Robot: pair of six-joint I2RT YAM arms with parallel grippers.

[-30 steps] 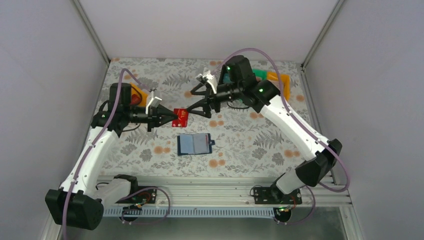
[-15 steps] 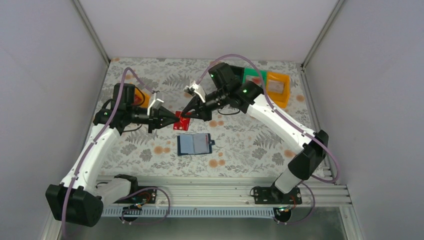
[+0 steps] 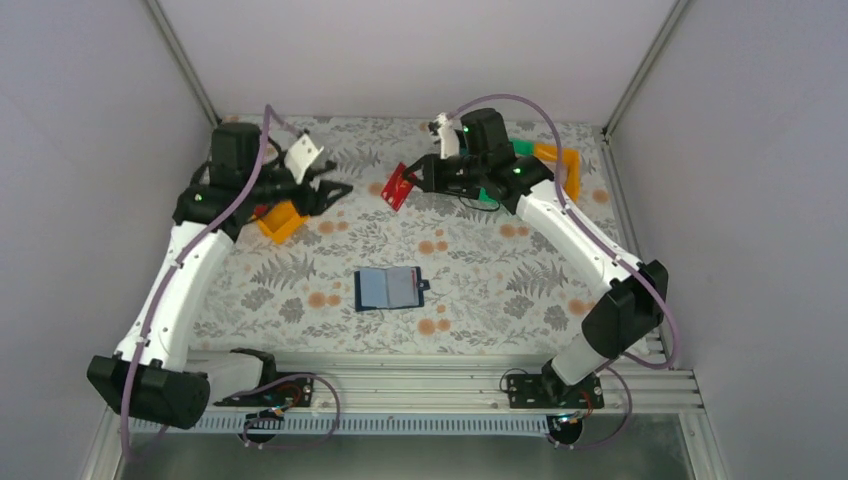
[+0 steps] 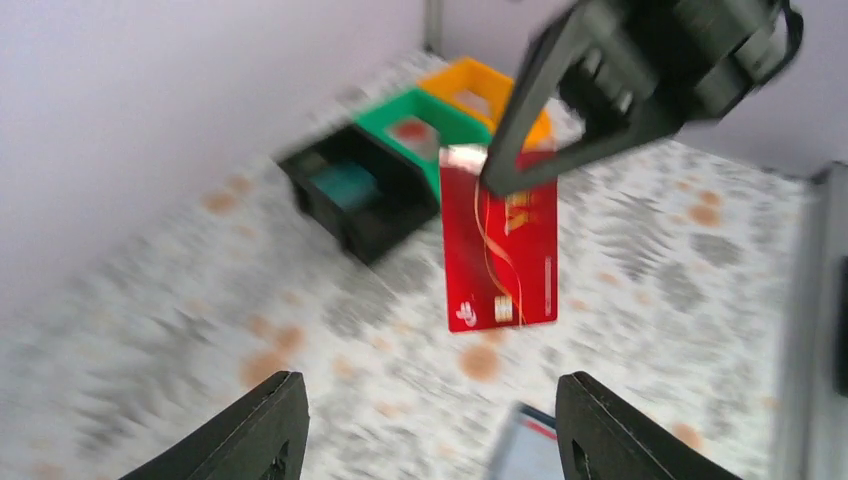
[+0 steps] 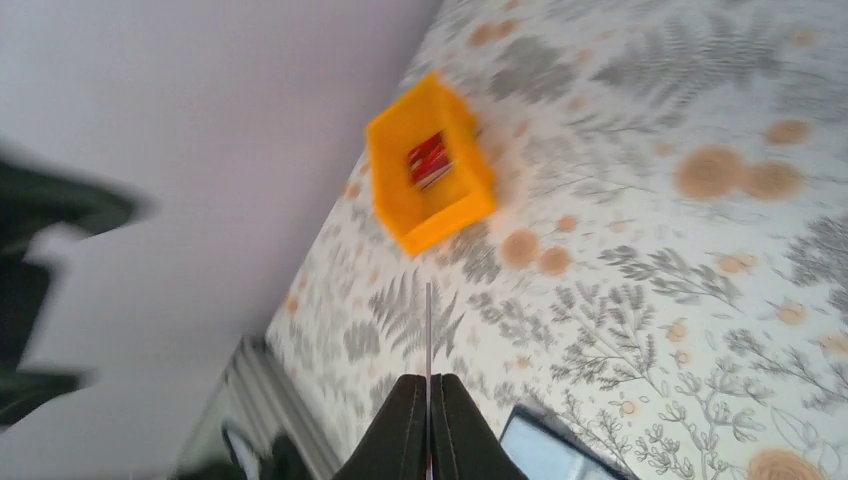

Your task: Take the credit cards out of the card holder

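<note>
The navy card holder [image 3: 388,288] lies open on the floral table, its light blue slotted inside facing up; a corner of it shows in the left wrist view [image 4: 525,455] and the right wrist view [image 5: 560,450]. A red credit card [image 3: 398,187] hangs in the air at mid-back, pinched at its upper edge by my right gripper [image 3: 411,180]. The left wrist view shows the card [image 4: 500,240] face-on, the right wrist view shows it edge-on [image 5: 428,320] between shut fingers [image 5: 405,420]. My left gripper [image 3: 335,190] stands open and empty to the card's left, apart from it [image 4: 432,400].
An orange bin [image 3: 280,220] with a red card inside [image 5: 428,160] sits under the left arm. At the back right stand a black bin [image 4: 360,195] holding something teal, a green bin [image 3: 520,150] and another orange bin [image 3: 562,165]. Grey walls enclose the table.
The right gripper shut on the red card and carried it back. The left gripper opened, let the card go and drew back to the left rear.
</note>
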